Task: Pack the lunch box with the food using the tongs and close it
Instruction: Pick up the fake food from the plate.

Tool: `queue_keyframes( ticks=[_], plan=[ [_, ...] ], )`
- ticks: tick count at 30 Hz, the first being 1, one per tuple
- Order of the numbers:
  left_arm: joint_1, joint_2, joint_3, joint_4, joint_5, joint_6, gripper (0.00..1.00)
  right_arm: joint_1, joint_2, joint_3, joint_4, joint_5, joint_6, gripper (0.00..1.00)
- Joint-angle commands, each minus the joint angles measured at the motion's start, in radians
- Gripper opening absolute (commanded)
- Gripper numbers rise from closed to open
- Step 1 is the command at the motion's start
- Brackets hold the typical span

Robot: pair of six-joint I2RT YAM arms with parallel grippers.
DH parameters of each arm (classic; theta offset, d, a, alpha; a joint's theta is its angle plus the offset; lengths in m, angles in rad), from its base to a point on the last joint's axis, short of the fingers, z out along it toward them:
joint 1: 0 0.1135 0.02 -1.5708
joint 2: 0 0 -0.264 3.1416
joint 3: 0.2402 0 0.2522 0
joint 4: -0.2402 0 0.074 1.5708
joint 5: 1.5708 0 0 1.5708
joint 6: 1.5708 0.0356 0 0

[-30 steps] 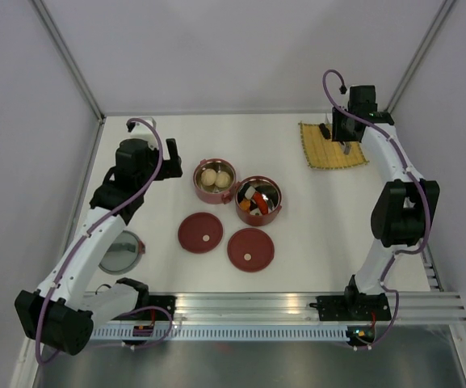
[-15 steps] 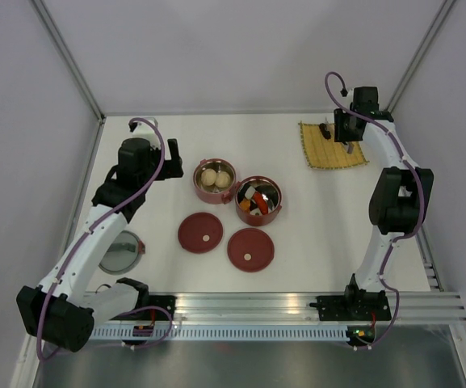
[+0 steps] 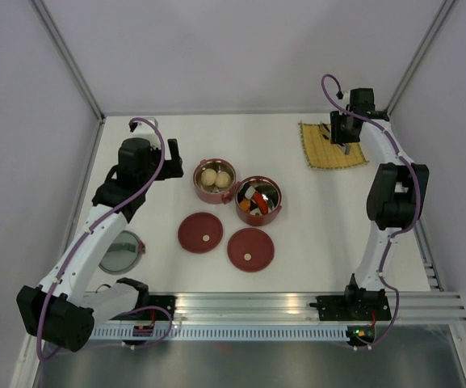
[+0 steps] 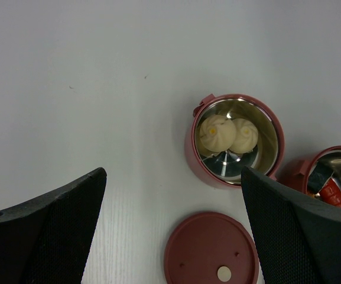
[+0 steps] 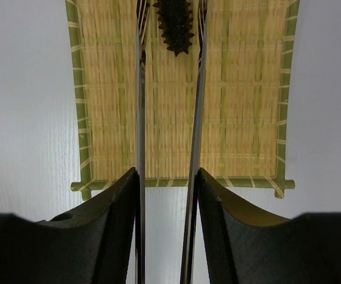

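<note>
Two dark-red lunch box bowls stand mid-table: one (image 3: pixel 215 181) holds two pale balls (image 4: pixel 228 133), the other (image 3: pixel 258 199) holds orange, white, black and red food bits. Their two red lids (image 3: pixel 200 233) (image 3: pixel 250 248) lie flat in front of them. My right gripper (image 5: pixel 167 174) holds the silver tongs (image 5: pixel 139 89), above the yellow woven mat (image 3: pixel 332 145). The tong arms stand apart, one on each side of a black spiky food piece (image 5: pixel 173 21) on the mat. My left gripper (image 4: pixel 173 177) hangs open and holds nothing, left of the bowls.
A round shiny dish with a red rim (image 3: pixel 121 252) lies under my left arm near the left edge. The enclosure walls stand close behind the mat and to the right of it. The metal rail with the arm bases (image 3: pixel 297 307) runs along the near edge.
My right gripper has moved down lower over the mat with the tongs. The left arm has not moved.
</note>
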Motion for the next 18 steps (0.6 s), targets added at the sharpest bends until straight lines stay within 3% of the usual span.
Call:
queue_keyframes(
  ticks=[1,4,8,11,18],
  plan=[
    [0.004,0.004,0.016,0.015,0.006,0.026,1.00,0.002,0.007,0.050,0.006,-0.009,-0.021,0.50],
    [0.004,0.004,0.017,0.015,0.006,0.026,1.00,0.002,0.019,0.051,0.000,-0.007,-0.021,0.49],
    [0.004,0.006,0.017,0.017,0.003,0.027,1.00,0.002,0.031,0.050,-0.002,-0.004,-0.023,0.37],
    [0.004,0.006,0.017,0.015,0.003,0.029,1.00,0.002,0.030,0.056,-0.006,-0.001,-0.026,0.21],
    [0.004,0.007,0.019,0.015,0.003,0.029,1.00,0.002,-0.030,0.062,-0.039,-0.023,0.003,0.10]
  ],
)
